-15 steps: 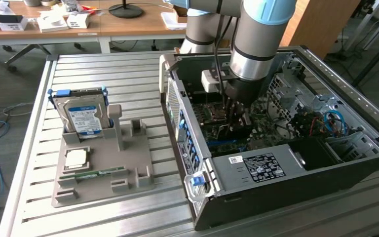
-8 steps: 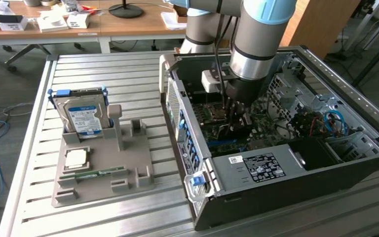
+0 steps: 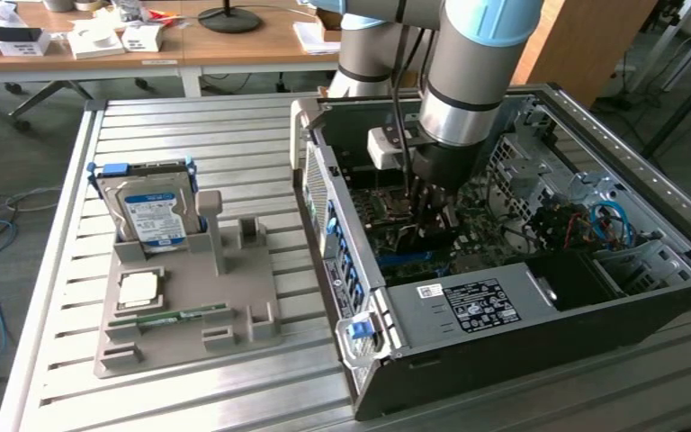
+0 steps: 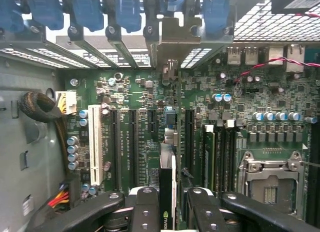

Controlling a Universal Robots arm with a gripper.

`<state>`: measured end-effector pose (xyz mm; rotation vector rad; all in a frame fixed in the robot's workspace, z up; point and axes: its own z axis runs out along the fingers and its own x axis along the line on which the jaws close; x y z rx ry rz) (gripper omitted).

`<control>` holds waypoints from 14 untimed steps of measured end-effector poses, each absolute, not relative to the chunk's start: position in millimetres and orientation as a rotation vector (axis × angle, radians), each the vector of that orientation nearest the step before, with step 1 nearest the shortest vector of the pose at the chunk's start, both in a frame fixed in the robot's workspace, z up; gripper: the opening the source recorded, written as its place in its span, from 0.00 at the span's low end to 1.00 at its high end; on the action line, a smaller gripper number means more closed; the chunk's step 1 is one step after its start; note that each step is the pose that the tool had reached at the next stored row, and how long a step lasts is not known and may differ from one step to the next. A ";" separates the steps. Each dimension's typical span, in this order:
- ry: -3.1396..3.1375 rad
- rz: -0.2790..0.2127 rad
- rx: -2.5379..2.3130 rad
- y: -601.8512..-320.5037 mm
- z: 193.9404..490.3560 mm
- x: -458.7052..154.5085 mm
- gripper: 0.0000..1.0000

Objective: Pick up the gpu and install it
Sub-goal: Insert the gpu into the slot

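Note:
Seen edge-on in the wrist view, the gpu (image 4: 168, 179) is a thin dark card with a logo near its held end. My gripper (image 4: 168, 204) is shut on it, one black finger (image 4: 145, 207) on each side. The card stands upright over the green motherboard (image 4: 135, 96), between the black expansion slots. Its pale metal end bracket (image 4: 171, 39) reaches the rear slot openings of the case. In the exterior view my gripper (image 3: 424, 211) is lowered deep into the open computer case (image 3: 502, 306).
A white slot (image 4: 95, 144), a RAM stick (image 4: 209, 152) and the CPU socket (image 4: 270, 182) flank the card. Left of the case in the exterior view, a grey holder (image 3: 244, 306) carries a blue-labelled hard drive (image 3: 154, 211), a chip (image 3: 139, 288) and a RAM stick (image 3: 183, 315).

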<state>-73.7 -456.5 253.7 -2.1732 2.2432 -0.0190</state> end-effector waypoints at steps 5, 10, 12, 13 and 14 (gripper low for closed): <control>2.243 -0.019 -2.173 -456.5 253.5 -73.7 0.26; 2.243 -0.019 -2.173 -456.7 253.6 -73.7 0.26; 2.242 -0.019 -2.174 -457.0 253.6 -73.7 0.26; 2.242 -0.018 -2.174 -457.1 253.6 -73.7 0.26; 2.242 -0.018 -2.174 -457.1 253.6 -73.7 0.26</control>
